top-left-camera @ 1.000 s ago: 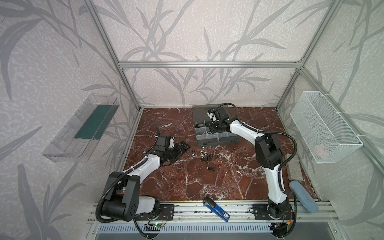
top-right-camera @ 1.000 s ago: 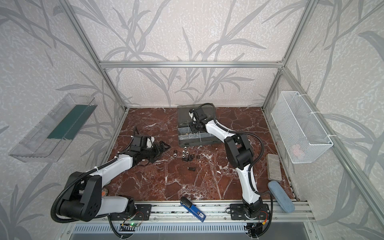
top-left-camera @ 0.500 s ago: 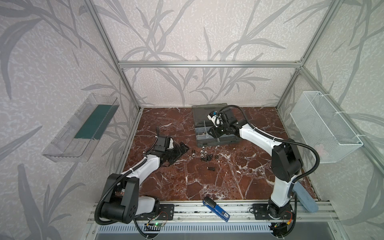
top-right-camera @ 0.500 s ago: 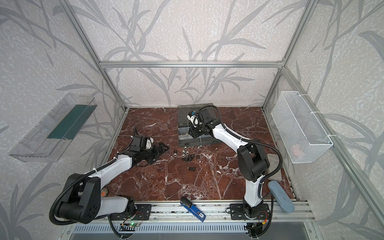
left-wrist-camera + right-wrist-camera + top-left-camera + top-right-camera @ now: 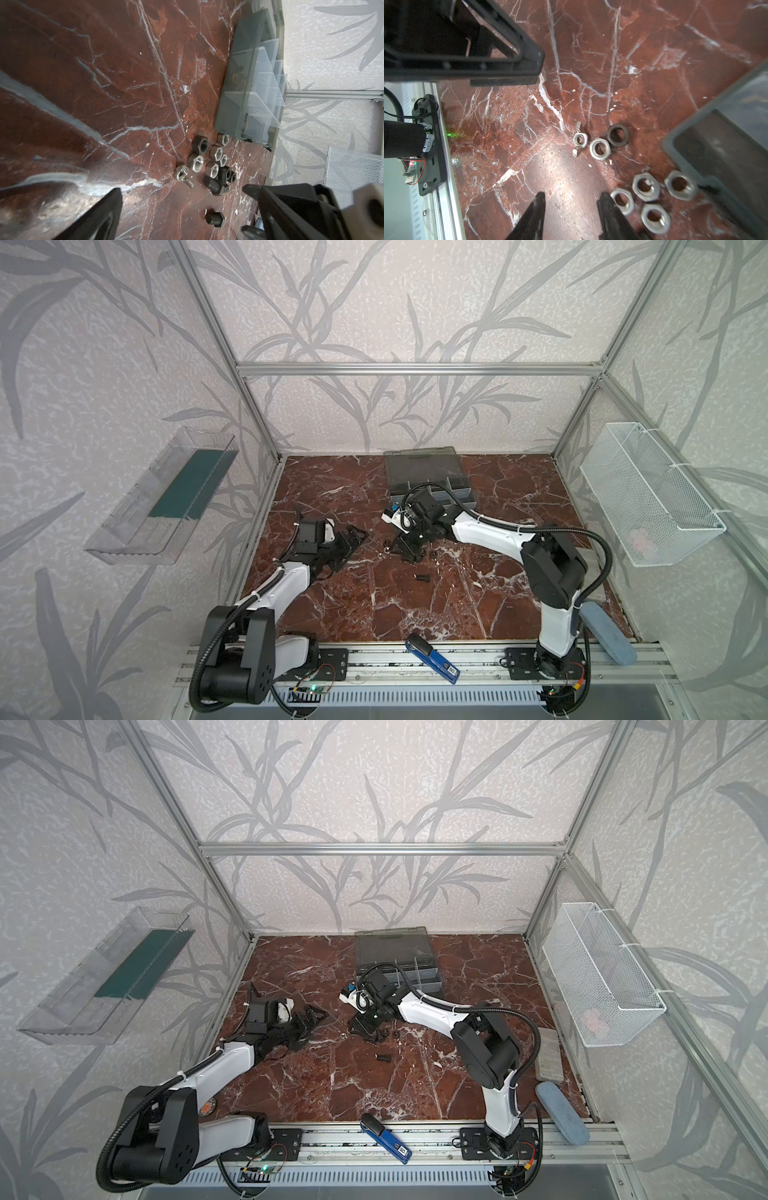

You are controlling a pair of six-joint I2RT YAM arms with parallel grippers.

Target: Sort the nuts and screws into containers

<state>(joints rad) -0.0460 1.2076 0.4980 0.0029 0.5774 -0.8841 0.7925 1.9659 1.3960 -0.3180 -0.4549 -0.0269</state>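
**Right arm swings off the case and down to the pile.** The right gripper has left the organiser case, over which it hung a second ago. It now hovers low over the loose hardware just in front of that case, on the side facing the arms' bases. Its jaws stand a little wider than a second ago. The right wrist view shows only bare marble between the dark fingertips, so nothing is held.

Beside those tips lie the nuts, silver hexagons flat on the stone. One dark nut and a wing nut sit slightly farther from the case, whose corner shows blurred in that view.

The left gripper has not shifted. It sits near the floor, farther from the case than the pile, with its jaws spread wide and empty and pointing toward the hardware.

Its wrist camera takes in the whole cluster. The nuts are bunched just short of the case's front wall, and the screws are on the side of the cluster away from the case. Two screws touch the nuts and a third lies apart. In both top views that lone screw lies well clear of the case, where it lay a second ago.

The case's lid is open and the cells, split by pale dividers, are uncovered. What they hold cannot be made out.
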